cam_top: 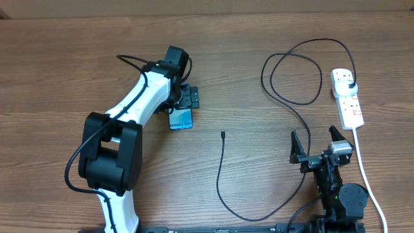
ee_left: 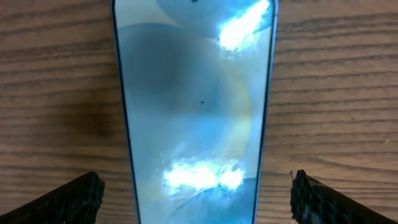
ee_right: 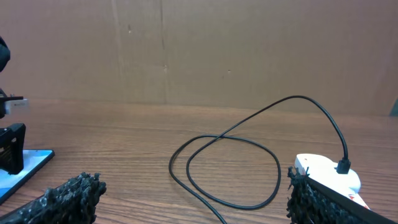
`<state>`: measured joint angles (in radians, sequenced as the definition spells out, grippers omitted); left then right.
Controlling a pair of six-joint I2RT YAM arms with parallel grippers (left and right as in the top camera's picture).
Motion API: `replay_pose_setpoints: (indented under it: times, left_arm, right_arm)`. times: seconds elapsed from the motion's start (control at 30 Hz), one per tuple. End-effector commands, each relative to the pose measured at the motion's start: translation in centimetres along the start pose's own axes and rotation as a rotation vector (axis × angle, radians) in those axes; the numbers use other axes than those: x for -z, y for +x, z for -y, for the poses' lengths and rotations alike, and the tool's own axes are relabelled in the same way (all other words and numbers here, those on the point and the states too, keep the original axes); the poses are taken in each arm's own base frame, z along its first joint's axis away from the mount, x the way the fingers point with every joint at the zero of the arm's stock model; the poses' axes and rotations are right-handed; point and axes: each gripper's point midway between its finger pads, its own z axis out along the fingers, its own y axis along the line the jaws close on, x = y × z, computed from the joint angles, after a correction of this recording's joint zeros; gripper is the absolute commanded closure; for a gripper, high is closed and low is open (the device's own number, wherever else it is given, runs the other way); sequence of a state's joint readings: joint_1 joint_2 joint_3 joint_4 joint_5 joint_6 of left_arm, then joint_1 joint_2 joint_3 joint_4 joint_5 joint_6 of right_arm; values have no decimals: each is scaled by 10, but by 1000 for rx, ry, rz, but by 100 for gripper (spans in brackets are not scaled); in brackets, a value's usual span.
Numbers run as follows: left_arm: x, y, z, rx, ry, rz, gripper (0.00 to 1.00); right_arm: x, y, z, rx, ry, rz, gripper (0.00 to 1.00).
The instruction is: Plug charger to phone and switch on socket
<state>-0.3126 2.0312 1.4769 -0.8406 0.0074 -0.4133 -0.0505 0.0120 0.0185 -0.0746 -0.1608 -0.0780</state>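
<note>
Left fingers (ee_left: 81,199) wide apart astride the phone (ee_left: 193,112), clear of it; right fingers (ee_right: 68,199) likewise wide apart.

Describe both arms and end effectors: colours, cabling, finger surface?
Left arm: white shells, black joints, a black cable looped alongside. Right arm: black as far as visible. Left end effector and right end effector: black, with rough textured fingers.

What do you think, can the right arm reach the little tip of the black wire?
Probably yes. The charger tip lies by itself on the bare table, off to the left of the right gripper, and that gripper is open. Only the charger's own cable runs between them.
</note>
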Motion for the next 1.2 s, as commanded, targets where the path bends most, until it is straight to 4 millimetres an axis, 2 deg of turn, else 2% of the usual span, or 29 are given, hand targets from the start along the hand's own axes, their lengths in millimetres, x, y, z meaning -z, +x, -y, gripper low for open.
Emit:
replay_pose_setpoints:
  times: [0.0,0.9,1.17]
  left_arm:
    - [-5,3,3,-28,11,-14,0]
    - [-7,-1,-1,-26,-10,9,0]
    - [-27,8,-4,-21,-24,-44,0]
  right_arm:
    - [0,2,-2,-1,-11,4,0]
    - [0,2,-2,-1,-11,4,0]
    - [0,2,-2,-1,-11,4,0]
